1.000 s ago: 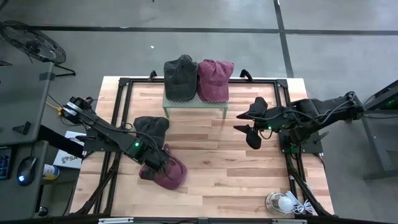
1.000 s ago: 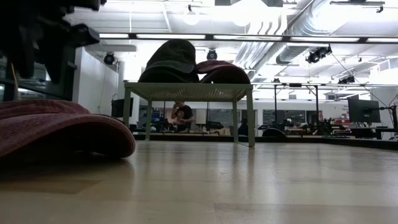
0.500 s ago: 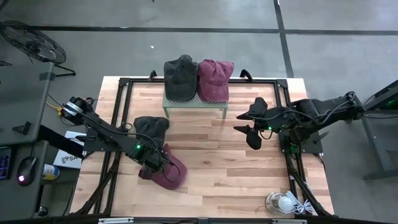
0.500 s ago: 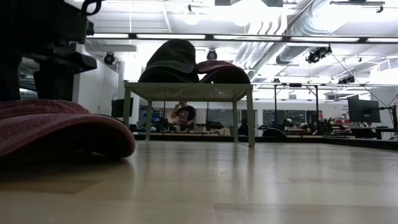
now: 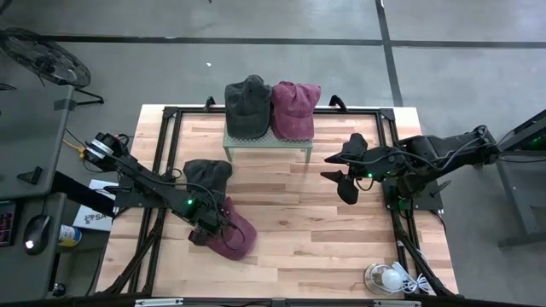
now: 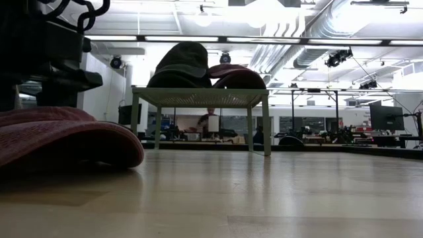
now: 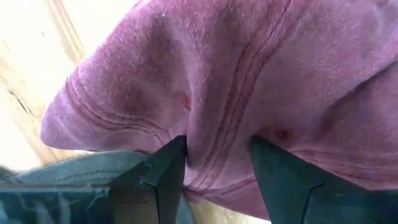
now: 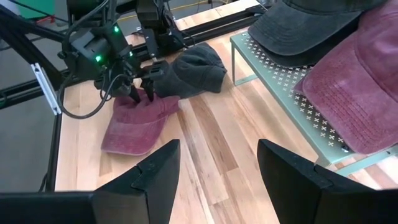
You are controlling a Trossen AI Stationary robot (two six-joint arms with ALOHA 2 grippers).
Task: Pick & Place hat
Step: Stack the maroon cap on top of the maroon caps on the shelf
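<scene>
A maroon hat [image 5: 235,241] lies crown up on the wooden table at the near left, beside a dark grey hat [image 5: 209,173]. My left gripper [image 5: 207,228] points down onto the maroon hat's side nearest the grey hat, open, one finger on each side of a raised ridge of the crown [image 7: 217,124]. On a pale green rack [image 5: 266,143] at the far middle sit another dark grey hat [image 5: 247,107] and another maroon hat [image 5: 295,109]. My right gripper [image 5: 345,186] hangs open above the table's right half, holding nothing. My left gripper comes from above, pointing steeply down, and its two fingertips [image 7: 177,149] press into the maroon hat's crown cloth [image 7: 217,152] near the edge facing the grey hat. A seamed ridge of cloth stands between the open fingers. The hat lies flat on the table.
Black frame rails [image 5: 162,149] run along the table's left, right and far sides. A lamp with a white bulb [image 5: 388,277] lies at the near right corner. Bare wood [image 5: 299,213] stretches between the two arms. A person [image 6: 211,122] shows far off in the room.
My left gripper has come down onto the maroon hat and rolled a little about its own axis, its fingers keeping the same gap. The hat has stayed in place on the table.
</scene>
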